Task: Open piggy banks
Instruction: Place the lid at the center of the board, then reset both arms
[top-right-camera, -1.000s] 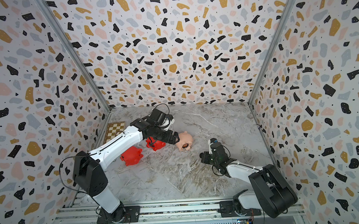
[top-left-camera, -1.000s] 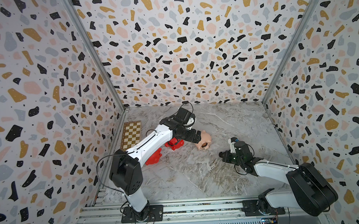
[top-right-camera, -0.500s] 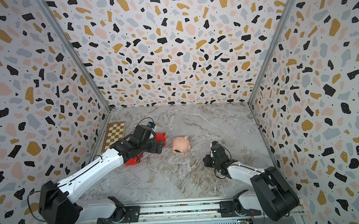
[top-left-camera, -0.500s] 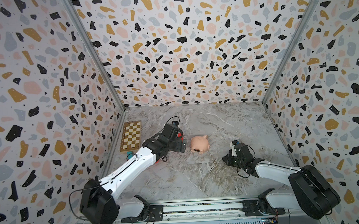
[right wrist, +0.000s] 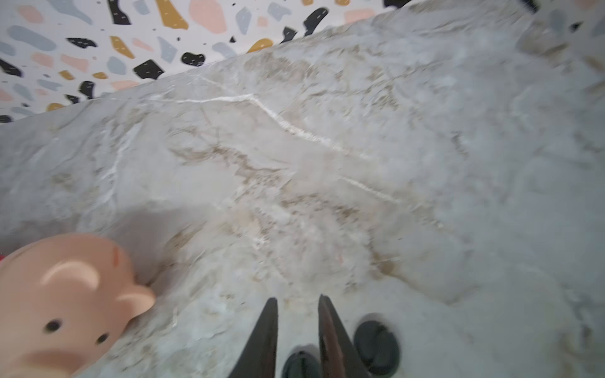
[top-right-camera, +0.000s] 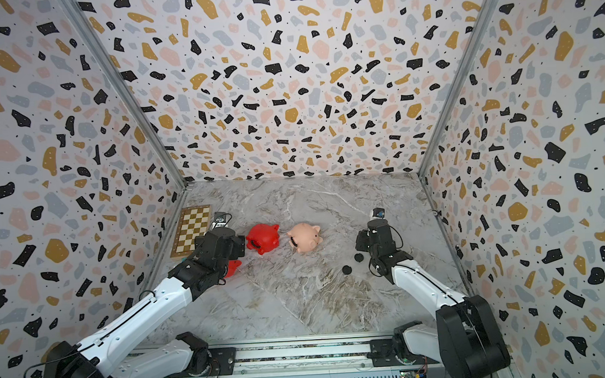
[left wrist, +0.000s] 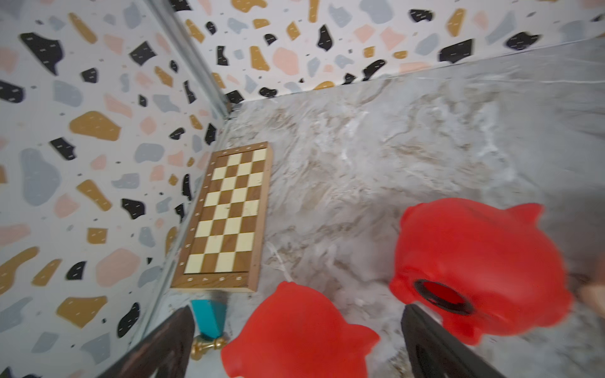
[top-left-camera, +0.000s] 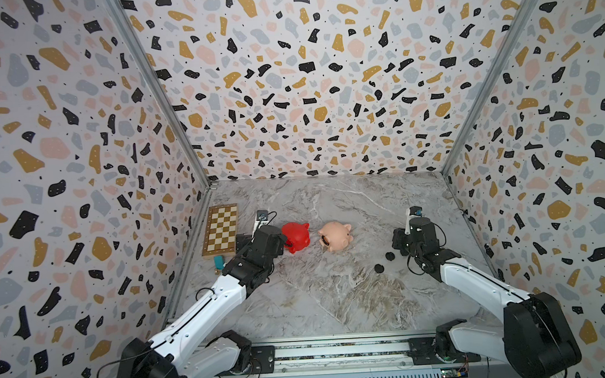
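At the table's 9 o'clock edge, just off the chessboard (left wrist: pixel 229 212), one red piggy bank (left wrist: pixel 294 340) lies between the wide-spread jaws of the left gripper (left wrist: pixel 296 309), axis unclear, while the slightly parted, empty right gripper (right wrist: pixel 298 298) sits at 3 o'clock.

The left end effector (left wrist: pixel 296 309) withdrew from peach pig (top-left-camera: pixel 335 235); right end effector (right wrist: pixel 297 298) parted.
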You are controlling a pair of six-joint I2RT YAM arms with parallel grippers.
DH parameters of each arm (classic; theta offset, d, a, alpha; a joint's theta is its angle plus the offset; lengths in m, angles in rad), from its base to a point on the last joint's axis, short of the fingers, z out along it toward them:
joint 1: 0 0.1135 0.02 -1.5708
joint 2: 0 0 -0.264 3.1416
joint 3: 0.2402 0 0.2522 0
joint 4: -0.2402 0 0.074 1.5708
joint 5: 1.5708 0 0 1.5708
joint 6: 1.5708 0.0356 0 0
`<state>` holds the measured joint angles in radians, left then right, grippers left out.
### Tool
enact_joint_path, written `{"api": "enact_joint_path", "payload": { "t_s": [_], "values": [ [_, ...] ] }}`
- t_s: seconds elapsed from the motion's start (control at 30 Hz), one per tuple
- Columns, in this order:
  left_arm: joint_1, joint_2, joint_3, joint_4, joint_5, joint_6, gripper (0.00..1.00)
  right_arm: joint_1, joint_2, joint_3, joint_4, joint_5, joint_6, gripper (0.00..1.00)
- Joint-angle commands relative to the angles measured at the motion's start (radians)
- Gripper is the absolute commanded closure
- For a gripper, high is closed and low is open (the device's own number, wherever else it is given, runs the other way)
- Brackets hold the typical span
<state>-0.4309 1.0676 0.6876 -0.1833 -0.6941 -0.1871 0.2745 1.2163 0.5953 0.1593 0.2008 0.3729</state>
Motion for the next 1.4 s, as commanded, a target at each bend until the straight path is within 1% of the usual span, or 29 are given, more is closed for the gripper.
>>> {"api": "enact_joint_path", "payload": {
  "t_s": [0.0, 0.07, 0.13, 0.23, 0.27, 0.43, 0.5, 0.57, 0.6, 0.7, 0.77, 0.83, 0.87, 0.9, 0.93, 0.97, 1.0, 1.03, 1.1, 1.2, 1.27, 1.37],
  "values": [
    [0.064, 0.010, -0.051, 0.154, -0.097, 0.049, 0.01, -0.023, -0.003, -0.027, 0.152, 0.151, -0.154, 0.74],
    [0.100, 0.021, -0.086, 0.213, -0.098, 0.066, 0.01, -0.052, 0.003, -0.079, 0.262, 0.188, -0.194, 0.74],
    [0.141, 0.042, -0.128, 0.304, -0.099, 0.091, 0.01, -0.108, 0.010, -0.144, 0.369, 0.163, -0.192, 0.73],
    [0.203, 0.079, -0.177, 0.397, -0.069, 0.079, 0.01, -0.172, 0.025, -0.252, 0.591, 0.120, -0.190, 0.72],
    [0.219, 0.092, -0.187, 0.423, -0.054, 0.074, 0.01, -0.177, 0.033, -0.286, 0.662, 0.115, -0.215, 0.71],
    [0.252, 0.147, -0.229, 0.546, 0.023, 0.089, 0.01, -0.178, 0.069, -0.348, 0.805, 0.149, -0.245, 0.69],
    [0.267, 0.178, -0.248, 0.615, 0.051, 0.098, 0.01, -0.178, 0.093, -0.399, 0.940, 0.158, -0.264, 0.65],
    [0.286, 0.201, -0.252, 0.647, 0.102, 0.100, 0.01, -0.182, 0.114, -0.418, 0.982, 0.136, -0.270, 0.62],
    [0.295, 0.210, -0.252, 0.655, 0.127, 0.102, 0.01, -0.183, 0.129, -0.425, 1.009, 0.106, -0.283, 0.61],
    [0.317, 0.240, -0.259, 0.716, 0.222, 0.117, 0.01, -0.183, 0.171, -0.429, 1.055, 0.027, -0.319, 0.59],
    [0.339, 0.274, -0.253, 0.743, 0.294, 0.114, 0.01, -0.183, 0.189, -0.434, 1.082, -0.003, -0.332, 0.57],
    [0.359, 0.313, -0.251, 0.772, 0.369, 0.114, 0.01, -0.182, 0.247, -0.467, 1.220, 0.001, -0.333, 0.55],
    [0.362, 0.326, -0.256, 0.795, 0.398, 0.131, 0.01, -0.182, 0.257, -0.471, 1.233, 0.002, -0.339, 0.53],
    [0.362, 0.317, -0.262, 0.796, 0.437, 0.144, 0.01, -0.182, 0.233, -0.453, 1.147, -0.010, -0.337, 0.51],
    [0.362, 0.313, -0.278, 0.819, 0.454, 0.150, 0.01, -0.181, 0.233, -0.446, 1.141, -0.009, -0.335, 0.51],
    [0.362, 0.318, -0.300, 0.869, 0.455, 0.152, 0.01, -0.180, 0.252, -0.447, 1.161, 0.002, -0.338, 0.49],
    [0.363, 0.316, -0.306, 0.874, 0.454, 0.150, 0.01, -0.178, 0.250, -0.426, 1.111, 0.014, -0.334, 0.45],
    [0.366, 0.311, -0.306, 0.866, 0.458, 0.146, 0.01, -0.177, 0.248, -0.402, 1.067, 0.015, -0.331, 0.28],
    [0.369, 0.319, -0.328, 0.909, 0.457, 0.143, 0.01, -0.170, 0.258, -0.401, 1.079, 0.023, -0.340, 0.00],
    [0.370, 0.352, -0.366, 1.014, 0.452, 0.147, 0.01, -0.167, 0.256, -0.396, 1.071, 0.026, -0.340, 0.00],
    [0.370, 0.339, -0.362, 0.983, 0.453, 0.143, 0.01, -0.167, 0.257, -0.397, 1.075, 0.027, -0.341, 0.00],
    [0.370, 0.342, -0.365, 0.991, 0.452, 0.146, 0.01, -0.165, 0.258, -0.396, 1.075, 0.029, -0.343, 0.00]
  ]
}}
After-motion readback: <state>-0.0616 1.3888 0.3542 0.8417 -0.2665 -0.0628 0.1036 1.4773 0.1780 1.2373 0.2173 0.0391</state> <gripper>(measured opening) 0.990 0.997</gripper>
